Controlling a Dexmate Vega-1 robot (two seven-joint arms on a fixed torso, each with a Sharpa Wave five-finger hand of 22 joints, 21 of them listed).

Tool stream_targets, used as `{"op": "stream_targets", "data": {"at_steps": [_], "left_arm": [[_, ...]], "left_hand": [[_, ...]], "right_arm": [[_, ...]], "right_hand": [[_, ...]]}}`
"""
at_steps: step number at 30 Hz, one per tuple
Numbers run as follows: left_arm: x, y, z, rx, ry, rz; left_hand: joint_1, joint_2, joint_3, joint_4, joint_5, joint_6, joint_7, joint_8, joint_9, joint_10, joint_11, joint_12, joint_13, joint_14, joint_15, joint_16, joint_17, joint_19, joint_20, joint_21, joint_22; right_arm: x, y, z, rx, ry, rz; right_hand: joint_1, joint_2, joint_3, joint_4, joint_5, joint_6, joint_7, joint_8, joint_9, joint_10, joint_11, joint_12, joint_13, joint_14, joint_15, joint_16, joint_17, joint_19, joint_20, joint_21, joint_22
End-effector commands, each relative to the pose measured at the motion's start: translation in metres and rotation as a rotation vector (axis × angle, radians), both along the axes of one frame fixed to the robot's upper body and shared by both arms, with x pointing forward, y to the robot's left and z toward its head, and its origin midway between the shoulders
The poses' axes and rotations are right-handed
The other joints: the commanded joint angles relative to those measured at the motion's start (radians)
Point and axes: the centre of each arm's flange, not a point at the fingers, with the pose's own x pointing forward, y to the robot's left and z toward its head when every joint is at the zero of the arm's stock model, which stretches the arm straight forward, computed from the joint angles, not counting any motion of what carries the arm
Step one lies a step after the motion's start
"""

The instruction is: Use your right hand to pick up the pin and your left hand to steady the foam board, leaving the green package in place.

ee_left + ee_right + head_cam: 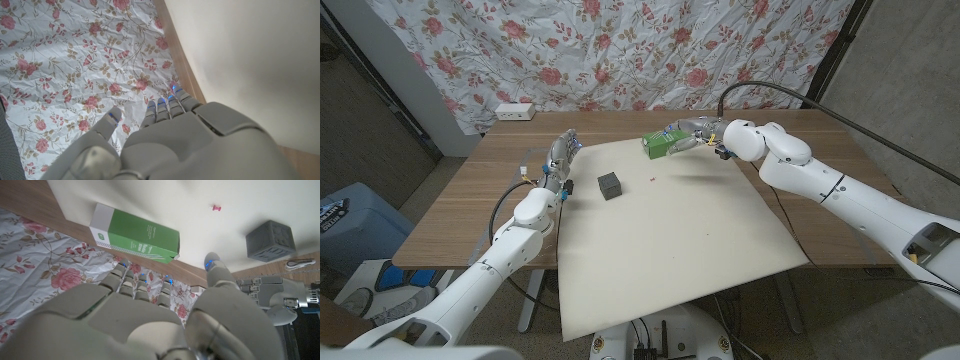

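On my screens I count one foam board [670, 230], one green package [662, 143], one dark grey cube [610, 184] and one pin [651, 179]. The white foam board lies on the wooden tabletop [470, 200] and overhangs its near edge. The green package lies on its side at the board's far edge. The cube stands on the board, left of the package and nearer to me. The pin is a tiny red speck on the bare board, between cube and package; the right wrist view shows it as a small pink pushpin [216, 208] lying alone.

My right robot hand [698, 133] hovers just beside the green package, to its right, at the board's far edge. Its fingers [131, 277] are spread and extended, and I see nothing in them. The pin lies apart from this hand, nearer to me and to the left, past the package.

My left robot hand [560, 156] is at the board's far left corner, fingers [165, 107] straight and a little apart, gripping nothing. It does not touch the board. A flowered cloth [620, 50] hangs behind the tabletop, and a white power strip [514, 111] sits at its far left corner.
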Motion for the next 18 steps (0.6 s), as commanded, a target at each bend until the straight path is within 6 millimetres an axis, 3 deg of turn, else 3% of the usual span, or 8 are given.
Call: {"op": "stream_targets", "data": {"at_steps": [1, 18], "left_arm": [[0.002, 0.001, 0.000, -0.004, 0.005, 0.000], [0.000, 0.001, -0.002, -0.003, 0.010, 0.002]], "left_hand": [[0.007, 0.078, 0.002, -0.002, 0.001, 0.006, 0.000, 0.003, 0.006, 0.010, 0.001, 0.003, 0.001, 0.010, 0.004, 0.005, 0.003, 0.005, 0.003, 0.004, 0.006], [0.005, 0.078, 0.003, 0.000, 0.002, 0.010, -0.004, 0.002, 0.006, 0.014, -0.003, 0.002, 0.001, 0.015, -0.001, 0.005, 0.003, 0.013, 0.009, 0.004, 0.006]], "right_arm": [[0.000, 0.019, -0.003, -0.089, 0.009, -0.007], [0.009, 0.038, -0.017, -0.185, 0.038, 0.012]], "right_hand": [[0.025, -0.006, 0.003, 0.008, 0.008, 0.005, -0.011, 0.010, 0.007, 0.033, -0.005, 0.013, 0.006, 0.025, -0.004, 0.013, 0.006, 0.025, 0.000, 0.009, 0.003], [0.030, -0.014, -0.011, 0.018, 0.005, -0.023, -0.027, 0.011, 0.015, 0.076, -0.010, 0.027, 0.013, 0.071, -0.022, 0.037, 0.022, 0.049, 0.000, 0.010, 0.006]]}}
